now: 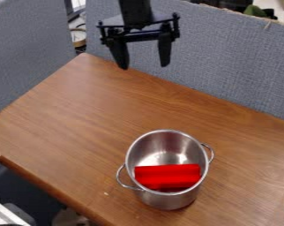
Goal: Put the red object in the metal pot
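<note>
The red object (pixel 167 177) lies on its side inside the metal pot (pixel 166 139), which stands near the front right of the wooden table. My gripper (pixel 141 62) hangs high over the table's far edge, well away from the pot, up and to its left. Its two dark fingers (pixel 118 57) point down and stand wide apart, open, with nothing between them.
The wooden table (pixel 74 115) has its front edge running diagonally at lower left. Grey partition walls (pixel 227 53) stand behind the table at the back and left.
</note>
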You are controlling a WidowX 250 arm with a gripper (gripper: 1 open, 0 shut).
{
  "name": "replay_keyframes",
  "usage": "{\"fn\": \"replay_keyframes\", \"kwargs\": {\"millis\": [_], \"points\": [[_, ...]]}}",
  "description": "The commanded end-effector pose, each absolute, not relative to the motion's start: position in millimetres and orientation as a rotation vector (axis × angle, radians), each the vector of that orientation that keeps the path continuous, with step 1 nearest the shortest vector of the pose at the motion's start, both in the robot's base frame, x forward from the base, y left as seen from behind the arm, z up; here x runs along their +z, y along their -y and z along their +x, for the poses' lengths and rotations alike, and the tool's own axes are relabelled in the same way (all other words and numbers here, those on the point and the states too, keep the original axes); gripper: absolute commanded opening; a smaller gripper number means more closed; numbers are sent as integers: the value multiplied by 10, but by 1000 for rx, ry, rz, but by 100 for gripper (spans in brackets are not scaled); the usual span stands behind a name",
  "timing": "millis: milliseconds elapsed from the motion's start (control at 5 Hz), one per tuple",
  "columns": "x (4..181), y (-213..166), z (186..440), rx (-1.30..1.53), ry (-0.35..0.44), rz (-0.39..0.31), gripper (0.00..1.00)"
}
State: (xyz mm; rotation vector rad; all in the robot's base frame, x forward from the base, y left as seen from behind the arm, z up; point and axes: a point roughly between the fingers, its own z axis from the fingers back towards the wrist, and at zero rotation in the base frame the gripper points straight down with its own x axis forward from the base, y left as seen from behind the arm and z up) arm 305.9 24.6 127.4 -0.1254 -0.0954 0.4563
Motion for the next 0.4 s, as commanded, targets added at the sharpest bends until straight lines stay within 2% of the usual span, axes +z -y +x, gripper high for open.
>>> {"fn": "replay_keyframes", "kwargs": {"millis": [0,200], "points": [[1420,-187,3400,442,135,-125,100],[1479,-614,3004,490,118,-95,100]]}}
